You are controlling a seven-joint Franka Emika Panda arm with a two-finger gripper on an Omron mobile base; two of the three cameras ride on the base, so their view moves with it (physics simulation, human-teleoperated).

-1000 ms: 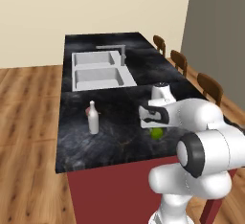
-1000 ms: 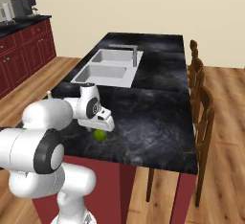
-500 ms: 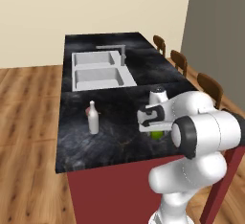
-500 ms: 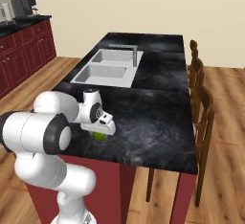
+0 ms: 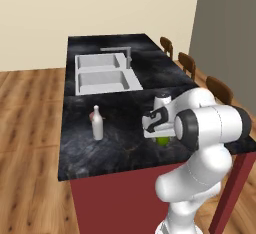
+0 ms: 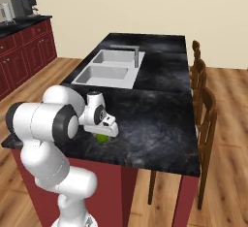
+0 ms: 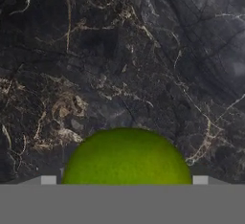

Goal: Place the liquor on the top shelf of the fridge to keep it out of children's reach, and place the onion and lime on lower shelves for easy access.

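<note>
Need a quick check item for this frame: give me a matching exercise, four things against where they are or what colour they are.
Things:
1. bottle
2. lime
3. sink
4. chairs

Places or colours:
A. row along the counter's edge, on the robot's right
B. green, directly under the hand
C. two pale basins set into the dark counter, far end
D. stands upright on the counter, left of the arm

Pairs: 1-D, 2-B, 3-C, 4-A
</note>
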